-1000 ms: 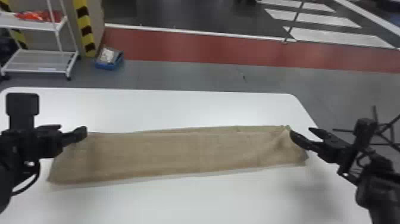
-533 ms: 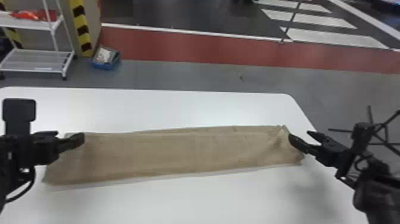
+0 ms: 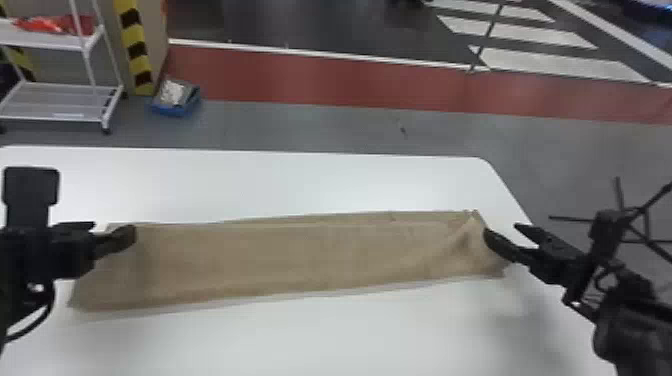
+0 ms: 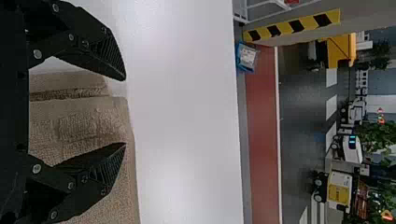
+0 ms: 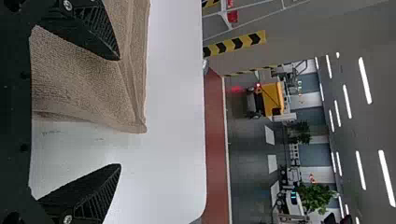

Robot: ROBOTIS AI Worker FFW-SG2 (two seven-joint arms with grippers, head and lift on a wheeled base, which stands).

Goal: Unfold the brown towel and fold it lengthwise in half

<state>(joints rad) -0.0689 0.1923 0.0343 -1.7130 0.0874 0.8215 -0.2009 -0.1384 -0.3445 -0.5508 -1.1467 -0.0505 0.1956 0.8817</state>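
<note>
Brown cloth towel (image 3: 300, 260) in a long folded strip across a white, round-cornered table (image 3: 300, 340).
The black two-fingered left gripper (image 4: 125, 111) has dropped slightly at the towel's left end; its jaws are open, holding nothing. The matching right gripper (image 5: 119, 112), also open and empty, is at the creased right end. The towel's shape is unchanged, so the lengthwise fold looks nearly finished, perhaps needing only smoothing.

No readable text, no legible labels, no brands, numbers or signs to make out
</note>
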